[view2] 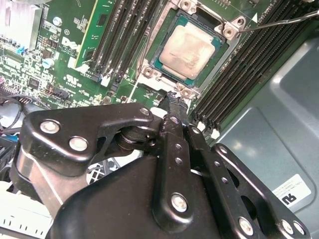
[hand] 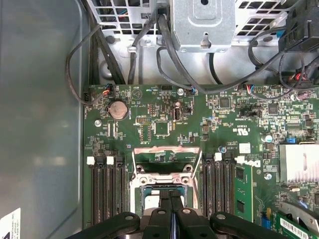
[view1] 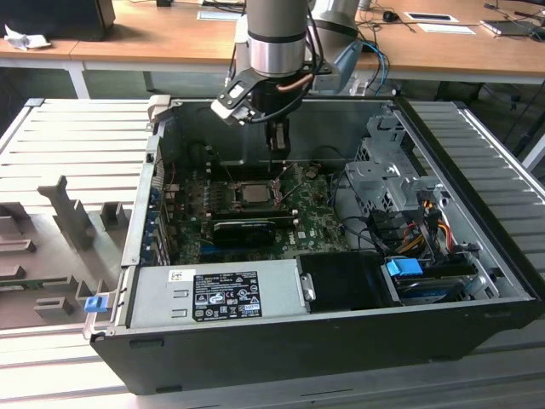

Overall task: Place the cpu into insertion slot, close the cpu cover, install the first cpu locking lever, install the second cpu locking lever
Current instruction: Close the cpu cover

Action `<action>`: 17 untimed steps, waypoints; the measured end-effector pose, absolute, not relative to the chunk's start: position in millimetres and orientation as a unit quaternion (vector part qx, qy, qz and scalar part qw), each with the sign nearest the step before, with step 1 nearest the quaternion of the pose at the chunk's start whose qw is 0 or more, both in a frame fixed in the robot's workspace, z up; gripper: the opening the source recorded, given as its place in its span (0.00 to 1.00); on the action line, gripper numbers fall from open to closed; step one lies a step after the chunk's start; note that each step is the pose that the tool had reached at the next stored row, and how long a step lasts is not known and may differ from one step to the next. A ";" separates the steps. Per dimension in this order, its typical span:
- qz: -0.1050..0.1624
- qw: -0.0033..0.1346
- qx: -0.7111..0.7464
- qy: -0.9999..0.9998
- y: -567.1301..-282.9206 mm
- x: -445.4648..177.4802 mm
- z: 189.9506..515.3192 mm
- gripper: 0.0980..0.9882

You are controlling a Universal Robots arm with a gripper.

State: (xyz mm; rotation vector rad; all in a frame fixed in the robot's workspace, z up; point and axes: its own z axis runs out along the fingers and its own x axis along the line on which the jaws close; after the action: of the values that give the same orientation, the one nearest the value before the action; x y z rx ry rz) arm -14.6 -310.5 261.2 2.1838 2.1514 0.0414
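The cpu point(view2: 189, 50), a pale silvery square chip, lies flat in the insertion slot point(view2: 149, 72) on the green board, and the exterior view shows it too point(view1: 253, 192). The cpu cover point(hand: 167, 149), a thin silvery frame, looks folded back from the socket. A thin wire lever point(view2: 279, 22) sticks out past one socket corner. My gripper point(view2: 173, 97) is shut, with nothing seen between its fingers, and its tips sit at the socket's edge just beside the chip. In the exterior view the gripper point(view1: 277, 175) hangs just above the board behind the socket.
Black memory slots point(view2: 124, 30) flank the socket on both sides. A black expansion card point(view1: 247, 230) and a grey power-supply box point(view1: 217, 294) lie nearer the case front. A drive cage point(view1: 383, 179) and loose cables point(view1: 426, 221) fill the exterior view's right. The case wall point(view2: 279, 124) is close.
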 end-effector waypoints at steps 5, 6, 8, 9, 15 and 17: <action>0.013 0.038 0.712 0.701 -310.5 -13.2 261.2 0.01; 0.013 0.038 0.712 0.701 -310.4 -13.0 261.1 0.01; 0.013 0.038 0.712 0.701 -310.4 -12.5 261.2 0.01; 0.013 0.038 0.712 0.701 -310.4 -12.2 261.1 0.01; 0.013 0.038 0.712 0.701 -310.4 -9.5 261.2 0.01; 0.013 0.038 0.712 0.701 -310.4 -8.7 261.2 0.01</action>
State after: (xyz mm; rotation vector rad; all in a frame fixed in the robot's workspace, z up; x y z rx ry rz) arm -8.7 -310.4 261.2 2.1833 2.1509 0.0397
